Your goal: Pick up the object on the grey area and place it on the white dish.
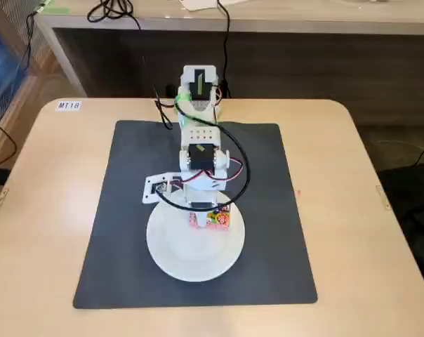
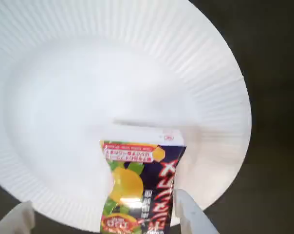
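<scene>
The small red and pink box [image 1: 212, 219] with the yellow fruit picture lies on the far part of the white dish [image 1: 191, 267], which sits on the grey mat [image 1: 121, 210]. My gripper [image 1: 206, 209] hangs right over the box. In the wrist view the box [image 2: 137, 190] rests on the dish [image 2: 64, 73] against the right finger [image 2: 191, 214]. The left finger [image 2: 20, 219] stands well apart from it, so the jaws are open. The mat [image 2: 278, 73] shows dark at the right.
The mat lies on a beige tabletop [image 1: 43, 210]. The arm's base [image 1: 198, 91] stands at the mat's far edge with cables. A shelf unit [image 1: 303, 49] runs behind the table.
</scene>
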### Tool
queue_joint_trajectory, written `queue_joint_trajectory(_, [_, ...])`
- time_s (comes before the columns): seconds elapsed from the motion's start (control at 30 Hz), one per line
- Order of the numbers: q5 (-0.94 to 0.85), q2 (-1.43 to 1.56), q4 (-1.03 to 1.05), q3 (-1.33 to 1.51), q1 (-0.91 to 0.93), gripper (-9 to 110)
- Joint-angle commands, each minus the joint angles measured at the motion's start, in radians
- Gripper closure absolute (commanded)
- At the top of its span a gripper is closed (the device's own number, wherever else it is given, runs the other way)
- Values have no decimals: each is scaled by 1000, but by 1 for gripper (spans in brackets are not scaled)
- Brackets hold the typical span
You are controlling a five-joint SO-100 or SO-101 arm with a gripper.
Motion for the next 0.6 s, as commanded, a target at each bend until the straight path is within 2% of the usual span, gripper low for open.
queue_joint_trajectory(0.0, [5,192,-3,44,3,58])
queue_joint_trajectory(0.07, [2,278,-3,63,-5,61])
queue_joint_trajectory(0.1, [2,336,-3,64,-12,67])
queue_joint_trajectory(0.13, [3,399,-3,64,-23,75])
queue_joint_trajectory(0.2, [20,548,-3,101,-51,101])
queue_joint_trajectory(0.27, [31,785,-29,298,-58,101])
queue_joint_trajectory(0.37, [48,1331,-483,1046,-60,102])
queue_joint_trajectory(0.4, [41,1465,-577,1224,-55,102])
queue_joint_trajectory(0.5, [-18,1582,-581,1405,-38,102])
queue_joint_trajectory(0.57, [-28,1704,-681,1557,-38,102])
